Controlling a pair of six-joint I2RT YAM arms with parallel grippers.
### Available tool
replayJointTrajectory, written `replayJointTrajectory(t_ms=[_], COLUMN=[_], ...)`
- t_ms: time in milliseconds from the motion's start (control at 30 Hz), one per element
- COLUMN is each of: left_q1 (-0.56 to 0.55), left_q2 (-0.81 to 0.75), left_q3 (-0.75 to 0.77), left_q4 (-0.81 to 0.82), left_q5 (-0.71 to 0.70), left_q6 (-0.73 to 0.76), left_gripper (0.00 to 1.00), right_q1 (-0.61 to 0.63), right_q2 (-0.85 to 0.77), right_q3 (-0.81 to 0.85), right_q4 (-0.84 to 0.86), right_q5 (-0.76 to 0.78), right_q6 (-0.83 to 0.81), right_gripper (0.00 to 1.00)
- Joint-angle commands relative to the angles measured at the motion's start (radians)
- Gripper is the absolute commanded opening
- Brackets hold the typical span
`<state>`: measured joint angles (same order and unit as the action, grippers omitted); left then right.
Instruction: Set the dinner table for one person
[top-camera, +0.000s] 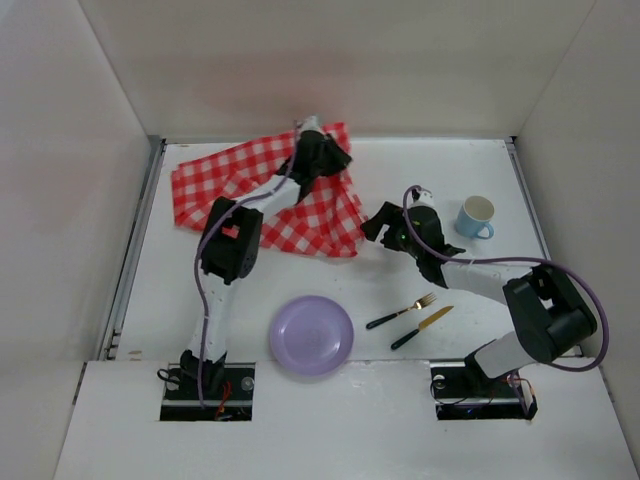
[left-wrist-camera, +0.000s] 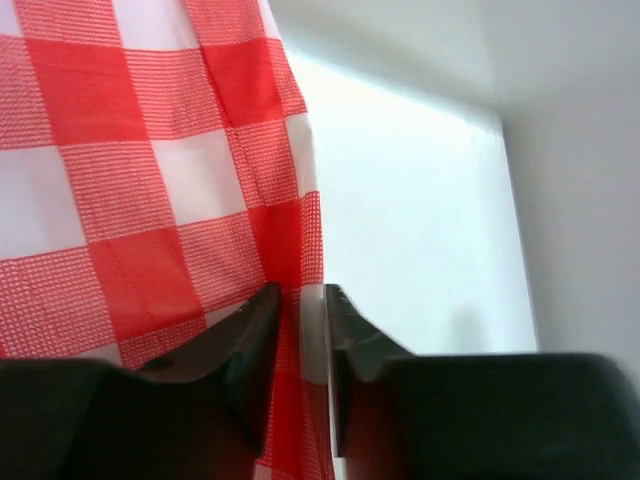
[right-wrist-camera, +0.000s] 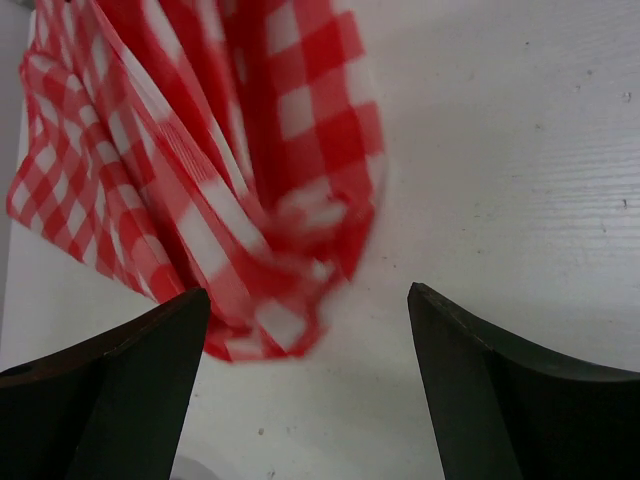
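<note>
Pinching woven checked cloth (left-wrist-camera: 130, 200): left gripper (left-wrist-camera: 302, 292) | right gripper (right-wrist-camera: 308, 298): spread wide | dinner table (top-camera: 400, 170): matte

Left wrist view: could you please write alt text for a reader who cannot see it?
The left hand pinches the edge of a red-and-white checked cloth between dark fingers. The cloth fills the left of the frame; the white dinner table shows on the right.
</note>
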<state>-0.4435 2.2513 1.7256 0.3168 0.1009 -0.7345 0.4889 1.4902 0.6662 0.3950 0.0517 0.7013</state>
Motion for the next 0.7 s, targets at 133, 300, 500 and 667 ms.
replayJointTrajectory(t_ms=[133,300,500,667], left_q1=[-0.174,-0.140,-0.067,-0.045], left_q2=[-0.036,-0.264,-0.426,-0.362], left_q3=[0.068,-0.186,-0.418,-0.393], left_q4=[-0.321,-0.164,-0.091,-0.160], left_q5=[0.128,-0.021,-0.278,-0.438], left_q6=[0.284,0.230,0.254,0.394], left_gripper=[0.58,0.64,0.55,0.54], right_q1=[-0.040,-0.069,-0.068,-0.068], right_q2=[-0.065,-0.088,-0.055,0.008], right_q3=[-0.025,-0.045,-0.007,0.036], right_q4=[0.031,0.002,-0.060,-0.104], right_q5=[0.076,0.149,0.166,0.111], right_q6=[0.049,0.072,0.055,0.060], right_gripper=[0.85,0.85,0.84,0.84])
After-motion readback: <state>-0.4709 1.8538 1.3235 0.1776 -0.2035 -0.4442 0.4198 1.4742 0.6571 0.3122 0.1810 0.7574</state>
